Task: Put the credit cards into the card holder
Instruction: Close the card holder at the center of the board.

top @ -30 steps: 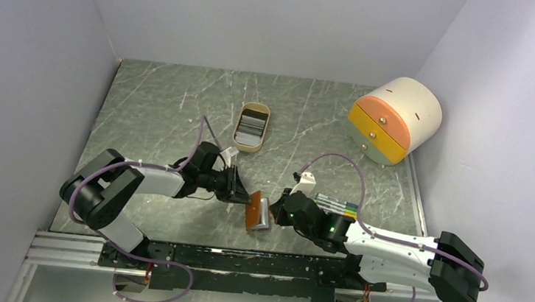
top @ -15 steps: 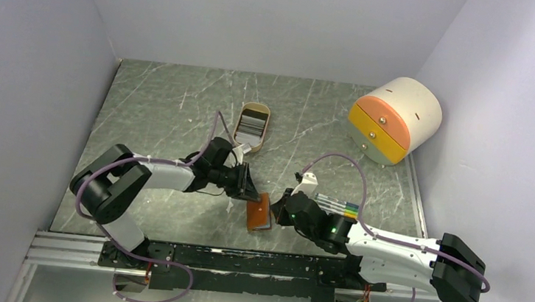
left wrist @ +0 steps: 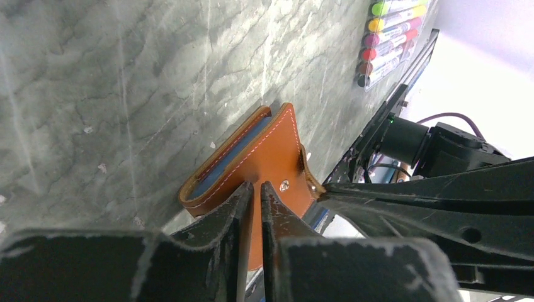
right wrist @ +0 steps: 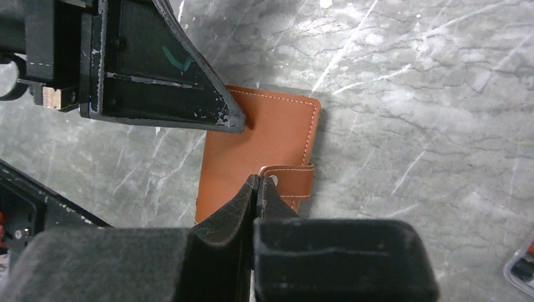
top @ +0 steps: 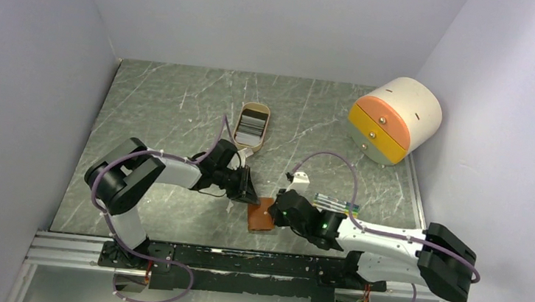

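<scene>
Left gripper (left wrist: 254, 187), nearly closed and empty, steadies the card holder (right wrist: 271, 135) at the table's (top: 179, 113) near edge; right gripper (right wrist: 259, 180), closed, should press the snap tab (right wrist: 295, 179) squarely.

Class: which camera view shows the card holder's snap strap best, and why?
Right wrist: the strap lies face-up, stitching sharp. Left wrist shows the card holder edge-on, strap curled at its edge; top view shows it tiny.

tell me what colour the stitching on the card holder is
White, running along the edges of the brown card holder; clearest in the right wrist view.
</scene>
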{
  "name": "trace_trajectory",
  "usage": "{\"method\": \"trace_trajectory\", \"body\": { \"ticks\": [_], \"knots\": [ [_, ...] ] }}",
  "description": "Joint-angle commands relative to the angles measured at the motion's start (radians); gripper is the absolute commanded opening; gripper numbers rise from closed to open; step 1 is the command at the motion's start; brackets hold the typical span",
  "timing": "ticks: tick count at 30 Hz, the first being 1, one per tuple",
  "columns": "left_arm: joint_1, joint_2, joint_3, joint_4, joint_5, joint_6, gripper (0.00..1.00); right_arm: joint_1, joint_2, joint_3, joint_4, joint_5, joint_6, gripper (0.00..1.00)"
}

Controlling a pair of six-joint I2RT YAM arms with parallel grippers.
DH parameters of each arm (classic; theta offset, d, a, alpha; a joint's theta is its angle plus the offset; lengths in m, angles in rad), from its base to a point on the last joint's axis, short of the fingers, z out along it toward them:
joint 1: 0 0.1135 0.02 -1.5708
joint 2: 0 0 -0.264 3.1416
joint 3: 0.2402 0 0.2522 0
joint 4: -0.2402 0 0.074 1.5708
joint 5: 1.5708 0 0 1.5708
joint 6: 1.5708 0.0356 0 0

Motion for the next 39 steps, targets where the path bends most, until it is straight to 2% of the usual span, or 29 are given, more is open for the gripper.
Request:
{"method": "trace_trajectory", "body": {
  "ticks": [1,17,39],
  "knots": [
    [-0.007,0.035,-0.005,-0.027,-0.046,0.038,0.17,-0.003,0.081,0.059,0.006,-0.035,-0.032,0.0],
    [-0.007,0.037,-0.015,-0.014,-0.022,0.037,0.16,-0.002,0.199,0.122,-0.036,-0.054,-0.045,0.0],
    [-0.008,0.035,-0.026,-0.01,-0.02,0.033,0.15,-0.002,0.18,0.137,-0.098,-0.09,-0.036,0.0]
  ]
}}
